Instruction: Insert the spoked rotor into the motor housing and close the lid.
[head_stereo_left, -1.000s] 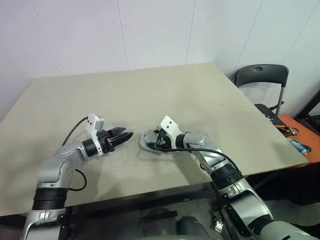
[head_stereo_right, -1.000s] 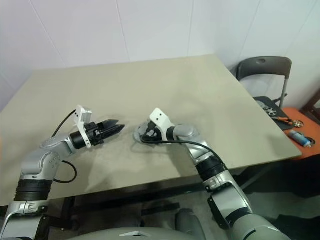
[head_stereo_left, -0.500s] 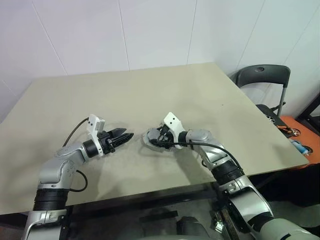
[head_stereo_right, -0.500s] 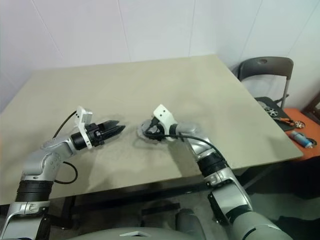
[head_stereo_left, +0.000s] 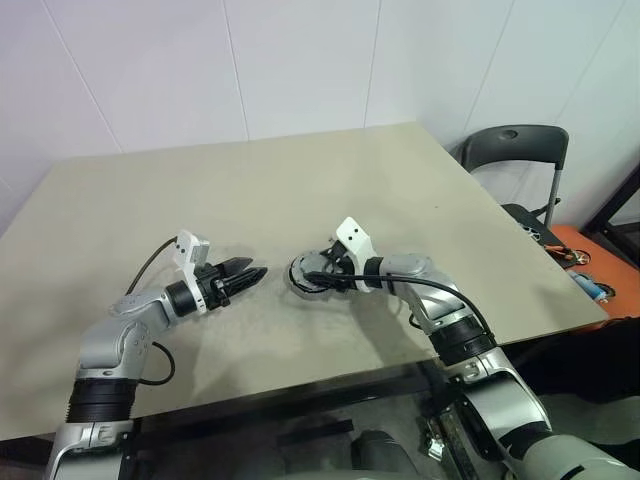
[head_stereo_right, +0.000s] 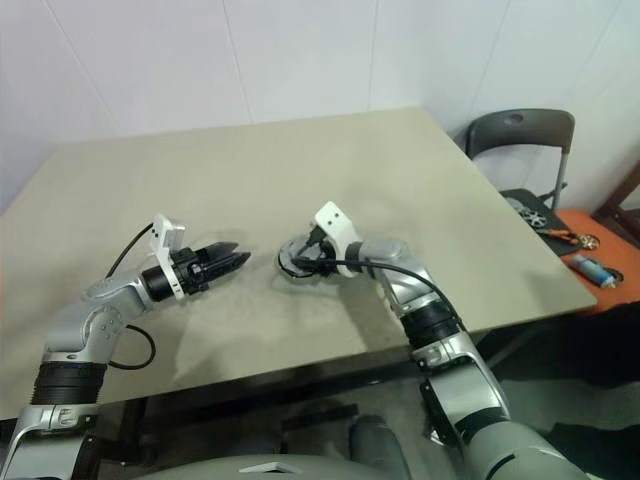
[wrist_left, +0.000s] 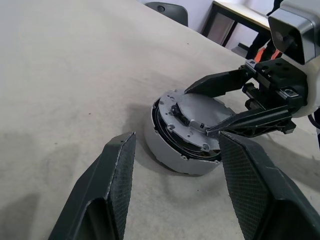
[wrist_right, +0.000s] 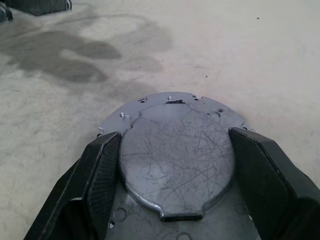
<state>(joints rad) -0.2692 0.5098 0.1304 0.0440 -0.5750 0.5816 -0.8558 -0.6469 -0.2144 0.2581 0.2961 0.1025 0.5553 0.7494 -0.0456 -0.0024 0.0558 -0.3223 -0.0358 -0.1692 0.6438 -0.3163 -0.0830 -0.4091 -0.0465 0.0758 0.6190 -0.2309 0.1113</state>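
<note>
Beige tabletop (head_stereo_left: 300, 200) carries the motor housing (wrist_left: 170, 150); the right tool (wrist_left: 212, 111) spreads wide around the lid (wrist_right: 177, 150) atop it, likely seating it. Left tool (head_stereo_left: 248, 271) waits nearby, half-open, empty.

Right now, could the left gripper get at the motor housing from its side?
Probably yes. The left gripper stands open, pointing at the motor housing across bare table. The near wall is free, but the right gripper straddles the lid on top.
</note>
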